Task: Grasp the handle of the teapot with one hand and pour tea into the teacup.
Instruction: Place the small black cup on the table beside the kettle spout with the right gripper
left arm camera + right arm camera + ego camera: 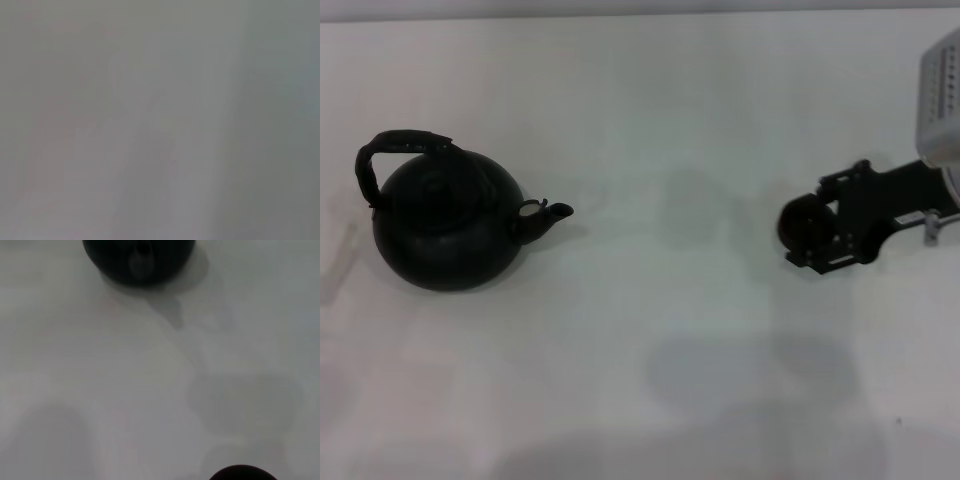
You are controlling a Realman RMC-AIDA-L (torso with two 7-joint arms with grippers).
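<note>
So there's a big round matte black teapot [138, 260] cut off around 12 o'clock, stubby spout facing the camera, sitting on a plain white desk [100, 390]. A small dark rounded teacup [242, 473] rim peeks in around 5 o'clock.

Head view looks steeply down on the white table [650, 330] from above. Left wrist view faces blank surface only. Right wrist view sits low, facing the teapot [138, 260] spout-on; teapot [445, 220] is shared with the head view.
</note>
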